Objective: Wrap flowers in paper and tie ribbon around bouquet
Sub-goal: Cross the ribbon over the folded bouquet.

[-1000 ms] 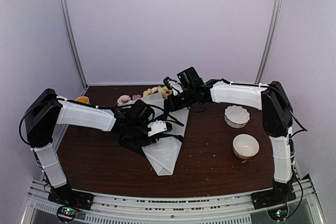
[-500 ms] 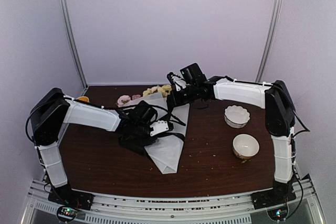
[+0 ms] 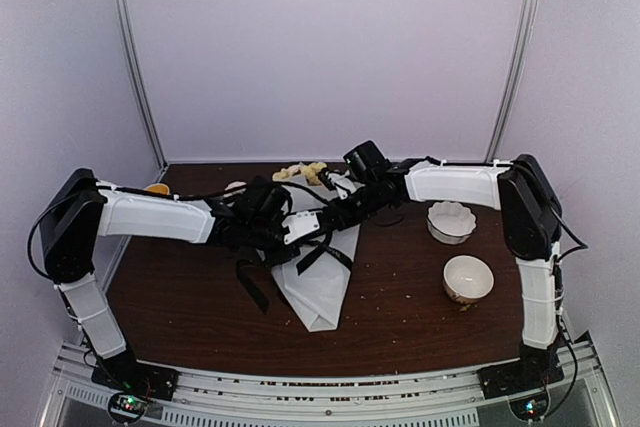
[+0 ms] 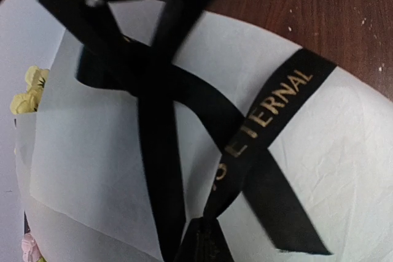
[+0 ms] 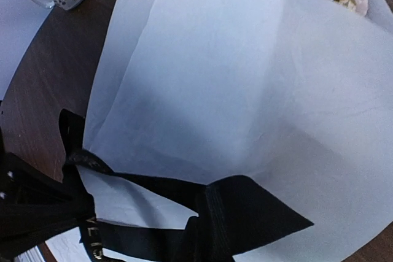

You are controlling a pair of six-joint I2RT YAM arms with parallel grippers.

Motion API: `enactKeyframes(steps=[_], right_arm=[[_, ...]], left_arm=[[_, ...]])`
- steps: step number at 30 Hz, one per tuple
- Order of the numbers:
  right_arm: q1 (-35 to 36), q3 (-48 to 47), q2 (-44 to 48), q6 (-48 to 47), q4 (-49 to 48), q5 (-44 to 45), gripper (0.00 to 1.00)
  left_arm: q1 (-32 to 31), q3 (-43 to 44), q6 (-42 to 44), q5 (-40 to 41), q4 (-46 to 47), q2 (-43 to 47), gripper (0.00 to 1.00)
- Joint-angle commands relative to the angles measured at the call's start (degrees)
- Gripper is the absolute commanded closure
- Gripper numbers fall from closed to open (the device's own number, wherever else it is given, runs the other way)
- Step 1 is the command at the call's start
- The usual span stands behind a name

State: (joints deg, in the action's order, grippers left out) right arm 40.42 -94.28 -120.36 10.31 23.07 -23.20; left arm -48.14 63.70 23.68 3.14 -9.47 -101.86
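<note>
The left gripper [image 4: 199,246] and the right gripper [image 5: 206,231] each pinch the ribbon [image 4: 270,105], which crosses over the bouquet [image 3: 322,287] lying on the worktop [image 3: 200,307].

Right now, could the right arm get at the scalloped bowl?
Probably, but not freely: the right pincer is shut on the ribbon over the bouquet. The scalloped bowl sits uncovered beside the right arm, so after letting go the way looks open.
</note>
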Motion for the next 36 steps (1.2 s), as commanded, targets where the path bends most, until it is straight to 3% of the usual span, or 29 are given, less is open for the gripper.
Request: enactKeyframes(steps=[1, 6, 12, 17, 22, 30, 36], right_arm=[[1.1, 2.1, -0.4, -4.2, 3.2, -7.2, 1.0], [2.1, 2.2, -0.2, -9.1, 8.5, -11.5, 1.0], [1.7, 2.1, 2.2, -7.0, 9.5, -4.2, 0.65], [1.3, 5.0, 8.0, -2.3, 6.5, 5.5, 0.54], [1.4, 13.0, 14.1, 3.6, 3.1, 15.4, 0.52], [2.9, 25.9, 21.5, 8.3, -5.5, 18.5, 0.49], [9.8, 31.7, 22.9, 12.9, -12.1, 20.4, 0.49]], left_arm=[[1.1, -0.2, -1.9, -4.6, 3.9, 3.2, 1.0], [2.3, -0.7, -2.9, -4.7, 5.1, 2.9, 1.0], [2.7, 0.1, -3.8, -3.9, 4.9, 0.3, 1.0], [2.9, -0.2, -5.1, -3.6, 6.0, -0.6, 1.0], [3.6, -1.2, -6.6, -4.4, 7.4, -0.7, 1.0], [4.6, -2.9, -8.4, -7.2, 10.3, -1.6, 1.0], [5.0, -2.9, -9.2, -8.1, 10.7, -2.3, 1.0]])
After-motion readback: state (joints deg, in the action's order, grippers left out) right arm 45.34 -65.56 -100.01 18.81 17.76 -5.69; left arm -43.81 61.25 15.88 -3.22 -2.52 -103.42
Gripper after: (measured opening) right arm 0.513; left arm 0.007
